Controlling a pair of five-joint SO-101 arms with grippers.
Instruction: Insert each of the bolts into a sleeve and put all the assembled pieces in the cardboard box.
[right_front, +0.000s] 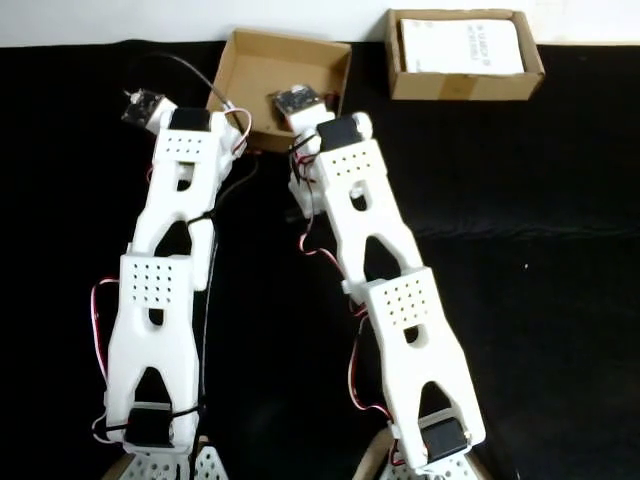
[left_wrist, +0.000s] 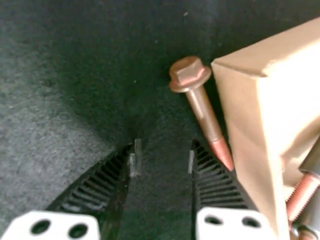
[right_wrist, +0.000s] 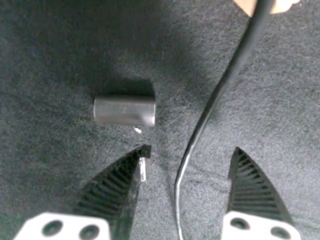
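Observation:
A copper bolt (left_wrist: 197, 100) with a hex flange head lies on the black cloth, right beside the outer wall of the cardboard box (left_wrist: 270, 125). My left gripper (left_wrist: 162, 157) hovers open just short of the bolt, its tip near one finger. Inside the box corner, part of another copper bolt (left_wrist: 302, 192) shows in a dark sleeve. A dark cylindrical sleeve (right_wrist: 124, 111) lies on its side on the cloth. My right gripper (right_wrist: 190, 160) stands open close to it, the sleeve just beyond one fingertip (right_wrist: 142, 155). Both arms reach toward the open box (right_front: 285, 75).
A black cable (right_wrist: 225, 85) runs across the cloth between the right gripper's fingers. A second cardboard box (right_front: 465, 80) holding a white sheet sits at the back right. Black cloth covers the table, open to the right of the arms.

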